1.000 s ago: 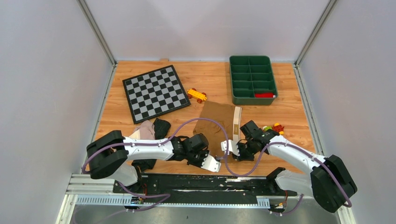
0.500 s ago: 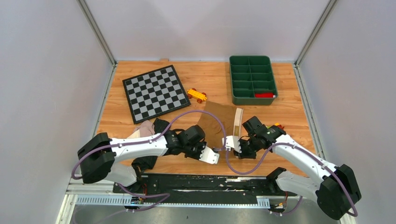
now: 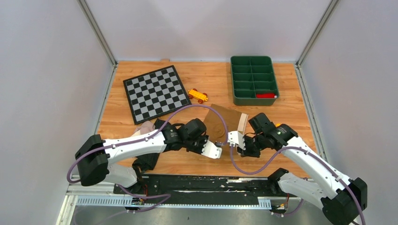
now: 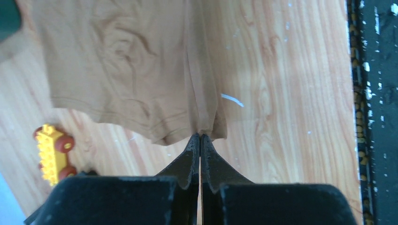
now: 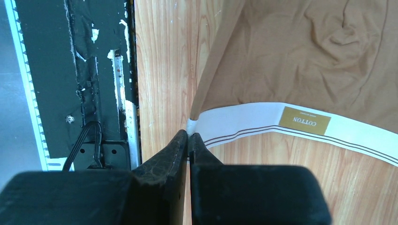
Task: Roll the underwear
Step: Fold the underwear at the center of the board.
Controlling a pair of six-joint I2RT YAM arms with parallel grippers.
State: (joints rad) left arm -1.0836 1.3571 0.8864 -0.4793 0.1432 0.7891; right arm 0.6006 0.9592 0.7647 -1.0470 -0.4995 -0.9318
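While both grippers are clamped shut, you have the tan-brown underwear [image 3: 224, 123] pinched at two points. Left gripper [image 4: 200, 137] bites the hem edge where the cloth creases, fingers fully together on fabric. Right gripper [image 5: 188, 136] bites the end of the cream waistband [image 5: 291, 127], COTTON label [image 5: 304, 121] further along it. Garment lies mid-table between the two tools, mostly flat but wrinkled, waistband on the right side in the top view. Yellow toy car [image 3: 197, 95] sits just beyond it, green tray [image 3: 254, 100] further back right, checkerboard mat [image 3: 156, 93] back left. Black underwear [image 3: 158, 123] and pale pink-beige underwear [image 3: 145, 127] are bunched together beside the left arm, partly hidden by it, well apart from the right gripper
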